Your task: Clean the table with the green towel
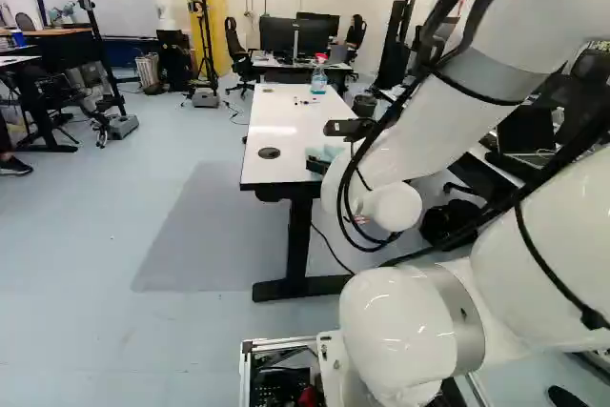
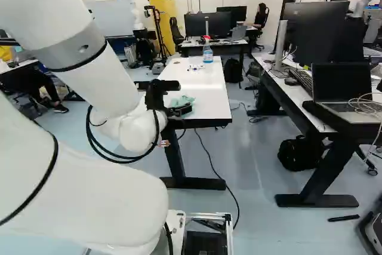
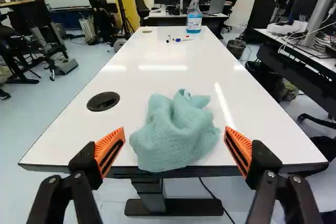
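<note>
Gripper: the black gripper [image 2: 184, 97] is open, its two fingers well apart, with orange pads [image 3: 109, 150] facing each other across the towel; neither touches it.
Green towel: the pale green towel [image 3: 176, 129] lies crumpled in a loose heap on the tabletop, at the near end, ahead of and between the fingers in the wrist view.
Table: a long white table [image 3: 152, 85] with a dark edge and black legs, stretching away ahead of the arm.
Grommet: a round black grommet [image 3: 103, 101] is set in the top, beside the towel and apart from it.
Spray bottle: a clear bottle [image 3: 194, 19] with a red and white trigger head and blue liquid stands upright toward the far end.
Markers: a few markers [image 3: 181, 39] lie near the bottle, on the towel's side of it.
Side desk: at the right of the right base view, a desk holds an open laptop [image 2: 343, 85], a keyboard [image 2: 301, 80] and a large monitor [image 2: 316, 28].
Backpack: a black one [image 2: 295, 153] sits on the floor by that desk.
</note>
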You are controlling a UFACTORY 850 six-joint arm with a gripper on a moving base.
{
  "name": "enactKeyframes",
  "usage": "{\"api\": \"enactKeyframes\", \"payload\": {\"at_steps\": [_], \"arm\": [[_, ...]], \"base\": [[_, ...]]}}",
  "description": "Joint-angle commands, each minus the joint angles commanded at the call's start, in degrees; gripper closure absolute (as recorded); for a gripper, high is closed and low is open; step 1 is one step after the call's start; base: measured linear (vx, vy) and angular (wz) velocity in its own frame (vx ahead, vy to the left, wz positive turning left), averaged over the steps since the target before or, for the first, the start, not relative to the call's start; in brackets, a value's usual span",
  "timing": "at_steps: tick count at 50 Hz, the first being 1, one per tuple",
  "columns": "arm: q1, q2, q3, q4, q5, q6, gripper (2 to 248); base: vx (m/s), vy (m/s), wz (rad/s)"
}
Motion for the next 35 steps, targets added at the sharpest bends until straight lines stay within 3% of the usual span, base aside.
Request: {"api": "enactKeyframes", "payload": {"at_steps": [35], "arm": [[0.0, 0.0, 0.5, 0.0, 0.9, 0.0, 3]], "base": [[0.0, 0.0, 0.0]]}}
